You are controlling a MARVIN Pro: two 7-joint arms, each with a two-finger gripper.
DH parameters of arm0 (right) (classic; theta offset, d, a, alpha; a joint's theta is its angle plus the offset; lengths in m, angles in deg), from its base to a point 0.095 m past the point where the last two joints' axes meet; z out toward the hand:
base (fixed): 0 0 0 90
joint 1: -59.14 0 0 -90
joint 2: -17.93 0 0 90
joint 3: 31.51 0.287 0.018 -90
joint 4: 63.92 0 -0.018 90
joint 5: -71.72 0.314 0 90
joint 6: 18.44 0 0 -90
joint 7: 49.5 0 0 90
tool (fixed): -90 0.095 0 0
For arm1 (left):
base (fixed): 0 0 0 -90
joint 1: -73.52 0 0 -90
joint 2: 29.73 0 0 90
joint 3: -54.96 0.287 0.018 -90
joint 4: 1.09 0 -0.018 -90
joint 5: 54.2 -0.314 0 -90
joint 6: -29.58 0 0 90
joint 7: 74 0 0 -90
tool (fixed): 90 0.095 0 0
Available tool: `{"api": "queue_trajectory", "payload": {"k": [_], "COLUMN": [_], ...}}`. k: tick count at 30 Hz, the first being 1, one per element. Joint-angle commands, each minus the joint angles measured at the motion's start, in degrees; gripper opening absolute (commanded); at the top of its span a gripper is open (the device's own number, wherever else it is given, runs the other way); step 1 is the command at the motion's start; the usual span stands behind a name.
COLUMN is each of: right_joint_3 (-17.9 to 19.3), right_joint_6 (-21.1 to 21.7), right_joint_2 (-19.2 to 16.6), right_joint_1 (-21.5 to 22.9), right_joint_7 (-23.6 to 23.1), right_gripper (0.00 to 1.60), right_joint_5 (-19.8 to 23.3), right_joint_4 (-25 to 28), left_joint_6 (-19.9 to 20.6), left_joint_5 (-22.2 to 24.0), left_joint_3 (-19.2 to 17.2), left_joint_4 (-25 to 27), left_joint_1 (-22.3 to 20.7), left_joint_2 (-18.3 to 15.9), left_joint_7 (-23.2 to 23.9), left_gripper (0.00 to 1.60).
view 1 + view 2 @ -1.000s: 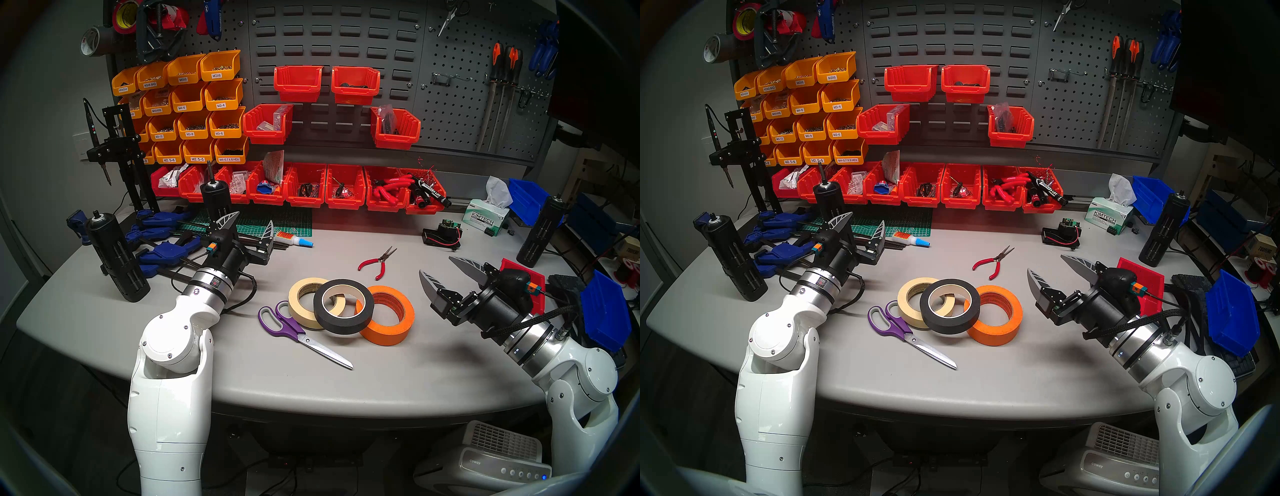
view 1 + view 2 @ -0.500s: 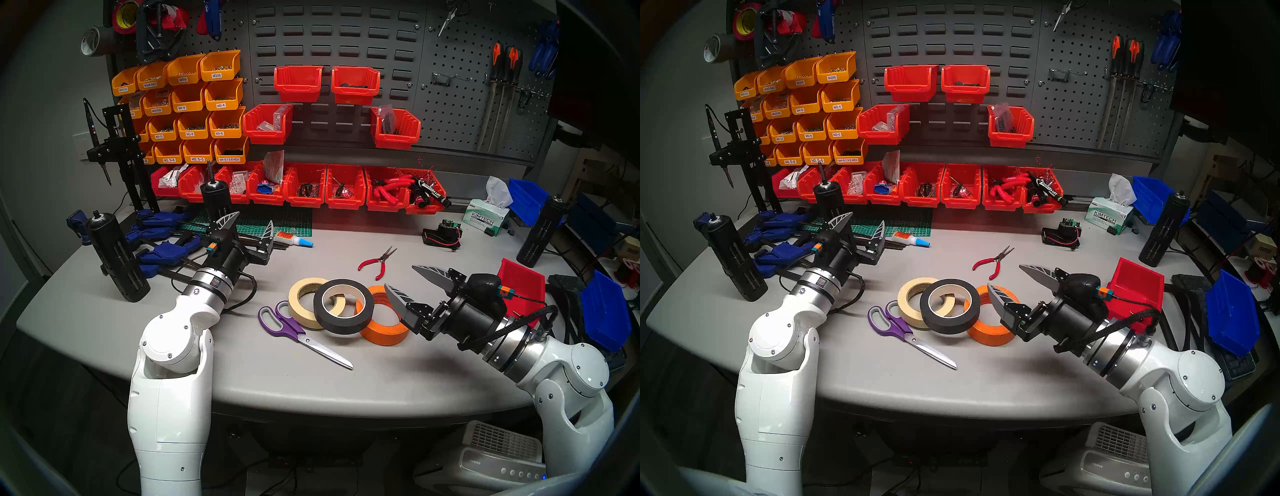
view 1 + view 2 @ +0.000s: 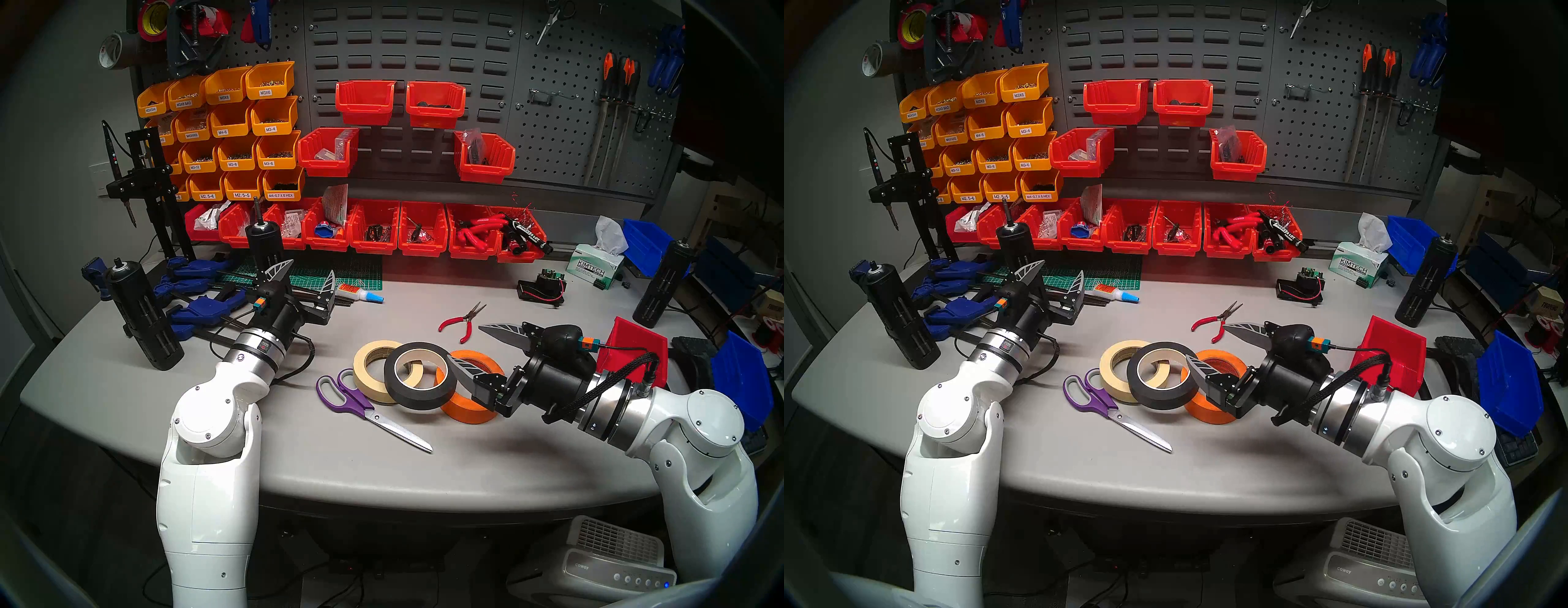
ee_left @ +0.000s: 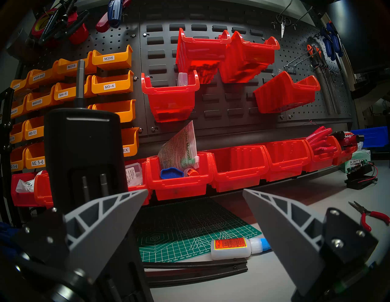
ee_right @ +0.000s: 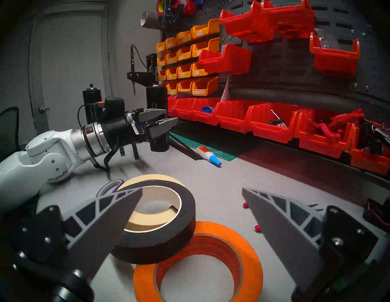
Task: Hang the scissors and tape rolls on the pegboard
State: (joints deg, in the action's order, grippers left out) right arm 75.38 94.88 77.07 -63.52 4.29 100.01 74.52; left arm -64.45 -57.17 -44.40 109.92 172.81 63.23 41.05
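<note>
1. Task items, location: all four are in a cluster near the middle of the grey table.
   - The scissors (image 3: 365, 405) are at the left of the cluster, purple handles toward the far side, blades pointing near and right.
   - The cream tape roll (image 3: 369, 378) touches the scissor handles.
   - The black tape roll (image 3: 420, 375) leans across the cream roll and the orange tape roll (image 3: 471, 403), resting on both.
2. Pegboard (image 3: 560, 140): the perforated panel at the far right carries bare hooks (image 3: 541, 95) beside the files and screwdrivers. None of the task items hangs on it.
3. Right gripper (image 3: 469, 346): fingers spread wide, holding nothing. It hovers over the orange roll, pointing left toward the black roll. In the right wrist view one finger (image 5: 118, 210) overlaps the black roll's near rim; contact cannot be confirmed.
4. Left gripper (image 3: 303, 276): fingers apart, empty. It is parked at the far left over the green cutting mat (image 3: 339, 274), well apart from the cluster.
5. Progress, as judged: nothing is done. The step in hand appears to be the approach to a first tape roll, probably the black one, as it lies on top.
6. Remaining: grasp, carry and hang each of the three rolls, then the scissors.
</note>
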Motion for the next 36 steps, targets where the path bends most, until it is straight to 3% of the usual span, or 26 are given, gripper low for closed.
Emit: {"api": "queue_trajectory", "payload": {"k": [1,6,10,17,26,34,35,36], "right_joint_3": [-2.0,-3.4,-5.4,-8.2,-11.1,-15.6,-15.0,-16.2], "right_joint_6": [2.7,5.7,10.8,14.7,17.6,20.8,19.9,21.1], "right_joint_2": [-3.6,-5.6,-7.7,-9.6,-11.4,-12.1,-12.1,-11.9], "right_joint_1": [6.6,8.5,12.3,16.2,20.0,25.0,23.6,25.5], "right_joint_7": [2.5,3.4,3.3,4.7,5.9,7.2,7.7,7.5], "right_gripper": [1.6,1.6,1.6,1.6,1.6,1.6,1.6,1.6], "right_joint_5": [-0.5,-0.7,-1.3,-1.4,-0.7,-1.1,-1.3,-1.2], "right_joint_4": [1.6,1.6,1.6,1.6,1.4,-2.4,-2.2,-3.2], "left_joint_6": [-0.2,-0.2,-0.2,-0.2,-0.2,-0.2,-0.2,-0.2], "left_joint_5": [0.0,0.0,0.0,0.0,0.0,0.0,0.0,0.0], "left_joint_3": [0.0,0.0,0.0,0.0,0.0,0.0,0.0,0.0], "left_joint_4": [0.0,0.0,0.0,0.0,0.0,0.0,0.0,0.0], "left_joint_1": [0.0,0.0,0.0,0.0,0.0,0.0,0.0,0.0], "left_joint_2": [0.0,0.0,0.0,0.0,0.0,0.0,0.0,0.0], "left_joint_7": [0.0,0.0,0.0,0.0,0.0,0.0,0.0,0.0], "left_gripper": [1.6,1.6,1.6,1.6,1.6,1.6,1.6,1.6]}}
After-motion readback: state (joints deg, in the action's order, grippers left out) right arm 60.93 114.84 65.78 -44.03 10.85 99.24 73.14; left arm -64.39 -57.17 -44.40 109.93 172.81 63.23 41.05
